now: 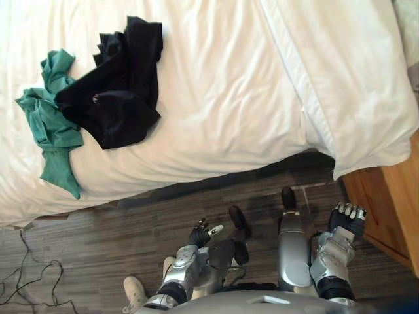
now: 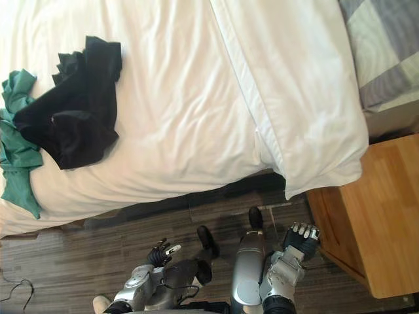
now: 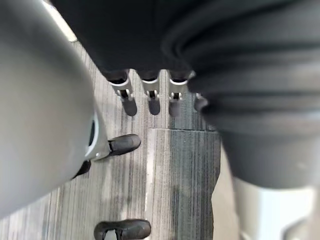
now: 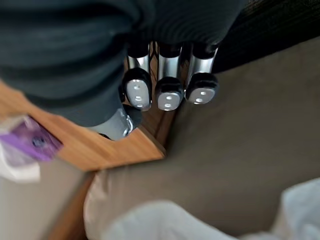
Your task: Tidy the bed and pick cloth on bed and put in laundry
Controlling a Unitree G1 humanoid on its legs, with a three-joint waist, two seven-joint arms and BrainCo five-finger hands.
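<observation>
Far left, we've got a crumpled green cloth [image 1: 49, 124] lying on the white-sheeted bed [image 1: 222, 98], with a rumpled black garment [image 1: 114, 91] overlapping its right side. Down over the dark plank floor [image 1: 98, 242], the left hand [image 1: 203, 233] hangs empty, fingers straight and loose. Further right, the folded white cover [image 1: 347, 78] overhangs the bed's edge. The right hand [image 1: 347, 219] is curled up on nothing, just beside a light wooden nightstand [image 1: 393, 203].

White bed [image 1: 222, 91] takes the upper part of the frame, its cover hanging over the edge. Below it runs a dark plank floor [image 1: 98, 242]. Lower right stands a light wooden cabinet [image 2: 373, 216], and upper right lies grey checked bedding [image 2: 386, 46].
</observation>
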